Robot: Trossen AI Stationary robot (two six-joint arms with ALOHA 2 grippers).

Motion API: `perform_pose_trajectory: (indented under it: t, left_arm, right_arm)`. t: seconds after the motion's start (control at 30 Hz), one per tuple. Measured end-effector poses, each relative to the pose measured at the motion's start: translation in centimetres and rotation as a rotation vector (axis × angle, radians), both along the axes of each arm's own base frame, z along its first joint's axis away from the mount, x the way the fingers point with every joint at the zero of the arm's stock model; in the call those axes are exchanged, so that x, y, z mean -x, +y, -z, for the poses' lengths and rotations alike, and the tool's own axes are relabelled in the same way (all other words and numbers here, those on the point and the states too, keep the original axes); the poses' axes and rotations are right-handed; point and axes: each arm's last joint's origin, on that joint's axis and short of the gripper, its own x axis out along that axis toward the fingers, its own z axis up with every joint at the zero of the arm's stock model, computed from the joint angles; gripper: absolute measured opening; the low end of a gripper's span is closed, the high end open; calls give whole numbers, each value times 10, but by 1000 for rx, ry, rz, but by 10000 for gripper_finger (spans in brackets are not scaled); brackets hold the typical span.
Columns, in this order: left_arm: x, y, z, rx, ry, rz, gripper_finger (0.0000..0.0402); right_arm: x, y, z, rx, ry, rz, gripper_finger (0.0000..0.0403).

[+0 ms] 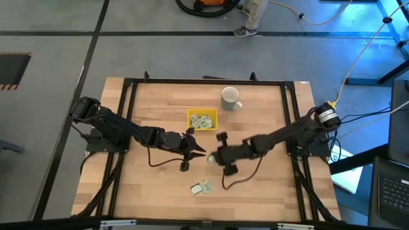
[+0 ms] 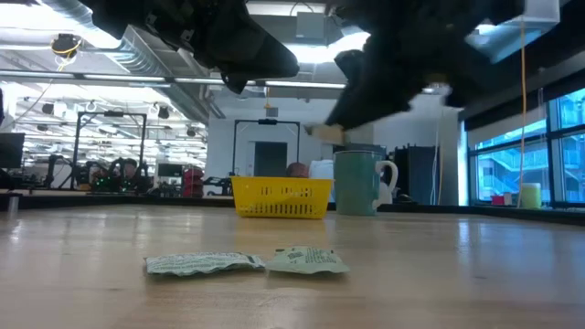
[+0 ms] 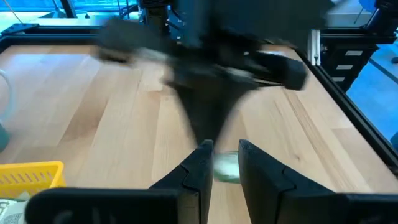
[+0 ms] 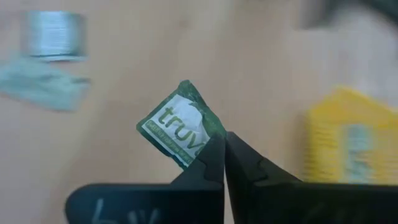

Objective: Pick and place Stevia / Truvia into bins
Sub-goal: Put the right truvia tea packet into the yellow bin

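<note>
My right gripper (image 4: 224, 146) is shut on a green-and-white Truvia sachet (image 4: 180, 127), above the table's middle (image 1: 213, 160). My left gripper (image 3: 225, 155) faces it from the table's left (image 1: 197, 152), its fingers a little apart. A pale green sachet (image 3: 225, 168) shows in that gap; whether the fingers touch it, I cannot tell. The yellow tray (image 1: 202, 113) stands just beyond, with several sachets lying in it. Two more sachets (image 1: 201, 187) lie flat near the table's near edge (image 2: 203, 263). My right gripper pinches the Truvia sachet between its two fingertips by one corner (image 4: 204, 144). The rest of the sachet sticks out past the fingertips, printed face toward the wrist camera. It is lifted clear of the table.
A teal mug (image 1: 230, 98) stands behind the tray toward the far edge, also in the low view (image 2: 359, 181). The two grippers are close together over the table's middle. Bare wood (image 1: 268, 185) lies on the near right and near left.
</note>
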Motion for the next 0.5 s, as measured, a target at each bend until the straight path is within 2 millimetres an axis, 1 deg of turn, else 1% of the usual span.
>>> perform_pose_trajectory:
  t: [0.1,0.17,0.3,0.37,0.5]
  left_arm:
    - [0,0,1,19,13,-4,70]
    - [1,-1,3,56,39,13,70]
    - [6,-4,-2,120,60,100,70]
    - [8,-6,-5,125,54,119,70]
    - [10,-10,-7,107,44,135,68]
  right_arm:
    - [-3,-25,-10,60,-31,64,4]
    - [-8,-43,-12,79,-45,100,5]
    - [-15,-76,-4,111,-22,173,6]
    - [-18,-91,0,127,-14,203,6]
    - [-25,-117,1,144,-56,258,6]
